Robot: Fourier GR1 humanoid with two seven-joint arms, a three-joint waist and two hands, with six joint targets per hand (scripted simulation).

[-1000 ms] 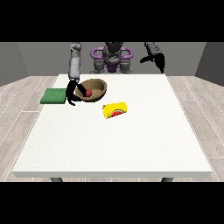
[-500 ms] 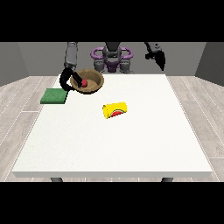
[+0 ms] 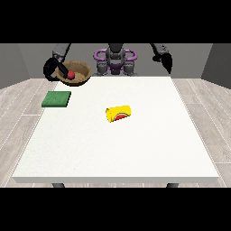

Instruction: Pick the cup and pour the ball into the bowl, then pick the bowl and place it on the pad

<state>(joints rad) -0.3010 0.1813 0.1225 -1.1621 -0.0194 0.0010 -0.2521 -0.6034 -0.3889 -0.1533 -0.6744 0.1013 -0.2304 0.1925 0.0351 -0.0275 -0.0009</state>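
Note:
A brown bowl (image 3: 79,72) with a red ball (image 3: 71,74) inside is lifted off the table at the view's upper left. The hand at the view's left (image 3: 52,70) has its fingers curled round the bowl's rim. Below it, the green pad (image 3: 57,99) lies flat on the table near the left edge. A yellow cup (image 3: 119,113) with a red mark lies on its side at the table's middle. The hand at the view's right (image 3: 165,60) hangs raised above the far right corner, holding nothing; how its fingers lie is unclear.
The white table (image 3: 135,149) stretches wide towards the camera. The robot's torso (image 3: 115,58) stands behind the far edge. Wood floor surrounds the table.
The hand at the view's left has raised the bowl with the ball from the table, up and back to the left. The other hand stays raised.

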